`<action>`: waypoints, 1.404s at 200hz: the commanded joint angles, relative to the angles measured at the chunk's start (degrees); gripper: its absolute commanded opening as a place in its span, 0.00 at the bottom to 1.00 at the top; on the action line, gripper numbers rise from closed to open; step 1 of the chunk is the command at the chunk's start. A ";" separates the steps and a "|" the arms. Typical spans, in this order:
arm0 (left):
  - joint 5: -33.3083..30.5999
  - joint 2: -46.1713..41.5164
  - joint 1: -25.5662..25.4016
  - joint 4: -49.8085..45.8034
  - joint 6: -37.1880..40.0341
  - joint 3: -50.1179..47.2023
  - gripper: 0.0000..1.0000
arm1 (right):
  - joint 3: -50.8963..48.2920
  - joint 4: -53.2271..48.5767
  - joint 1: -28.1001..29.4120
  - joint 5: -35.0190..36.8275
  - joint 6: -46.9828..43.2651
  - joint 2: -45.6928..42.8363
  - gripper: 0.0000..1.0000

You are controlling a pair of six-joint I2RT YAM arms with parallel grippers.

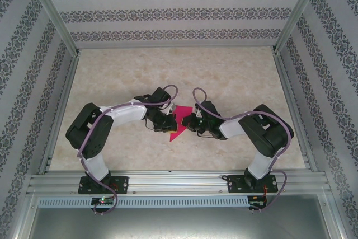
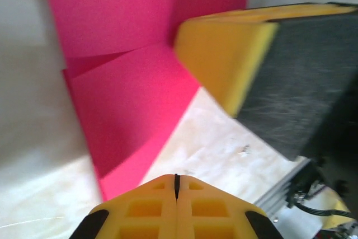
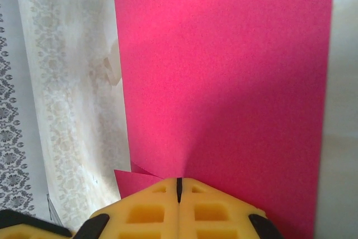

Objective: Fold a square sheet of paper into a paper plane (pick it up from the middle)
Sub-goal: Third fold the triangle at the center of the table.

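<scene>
A pale, marbled beige tabletop (image 1: 140,76) sits inside an aluminium frame (image 1: 168,182), walled by grey floral-striped wallpaper (image 1: 168,12). Near the table's middle, a thin magenta-pink sheet of paper (image 1: 179,128), partly folded, sits between the two arms. The right gripper (image 3: 179,182) is shut, its tips on top of the sheet. The left gripper (image 2: 176,178) has its fingers pressed together against the sheet; whether it pinches the paper cannot be told.

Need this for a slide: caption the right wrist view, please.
Right gripper shut, its tips on top of the partly folded magenta paper, pale table behind.
</scene>
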 commanded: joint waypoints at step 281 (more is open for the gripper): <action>5.61 -1.14 2.05 4.40 -1.89 -10.85 0.10 | -2.30 -7.04 -2.60 2.47 -1.62 1.15 0.08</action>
